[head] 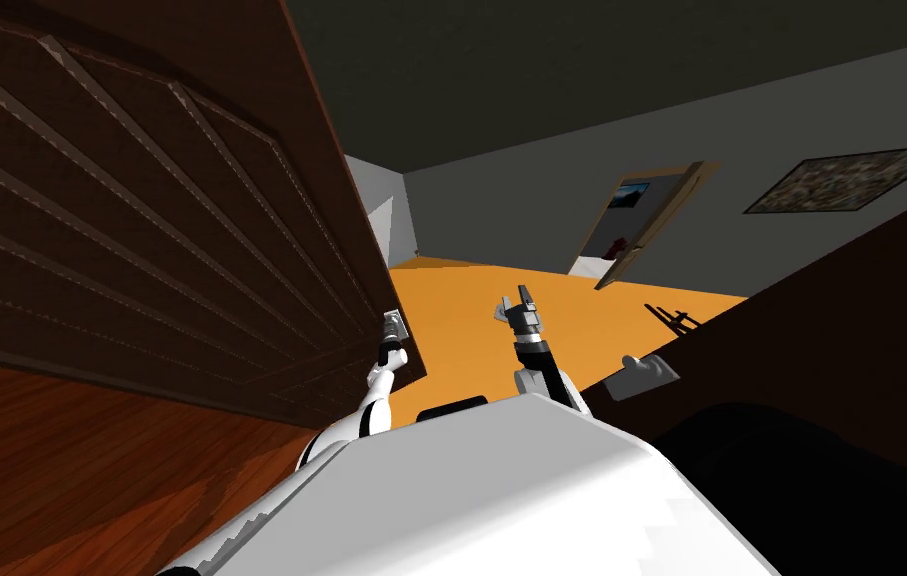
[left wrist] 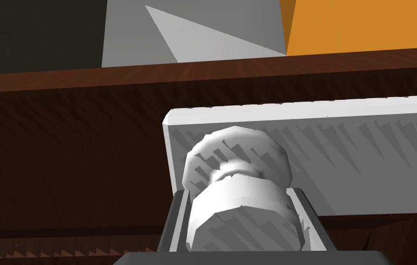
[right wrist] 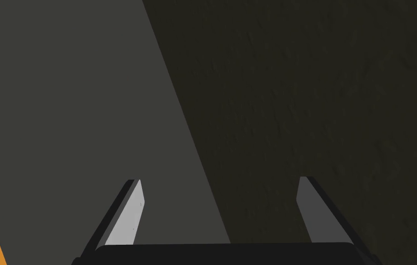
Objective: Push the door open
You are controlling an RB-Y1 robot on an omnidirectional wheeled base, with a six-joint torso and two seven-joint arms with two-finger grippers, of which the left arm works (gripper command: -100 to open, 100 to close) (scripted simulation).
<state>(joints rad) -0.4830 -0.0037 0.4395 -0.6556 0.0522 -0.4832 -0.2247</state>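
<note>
**Operator:** What have the left fingers got?

**Spotter:** Your left gripper [left wrist: 242, 225] has its fingers [left wrist: 177, 223] closed in against both sides of the white knob [left wrist: 237, 184], which sits between them. Just past the fingertips the knob meets a light grey plate [left wrist: 350, 147]. Behind the plate is the dark brown door [left wrist: 65, 161]. The door stands ajar, and its free edge is just beyond the fingers, with orange floor [head: 561, 290] showing past it.

**Operator:** And the other hand?

**Spotter:** Your right gripper [right wrist: 216, 211] hangs in the gap beside the door's edge, well apart from the knob. Its fingers are spread wide and hold nothing.

**Operator:** What could go wrong if I push now?

**Spotter:** I judge the main risk is the grip. The knob is round and smooth, and the thin blades pinch it only near its outer end. If you push at an angle to the door, they may slide off or twist around it. The door swings in an arc, so if your wrist stays rigid it may bind. The idle right arm could also catch the door's edge.
</note>
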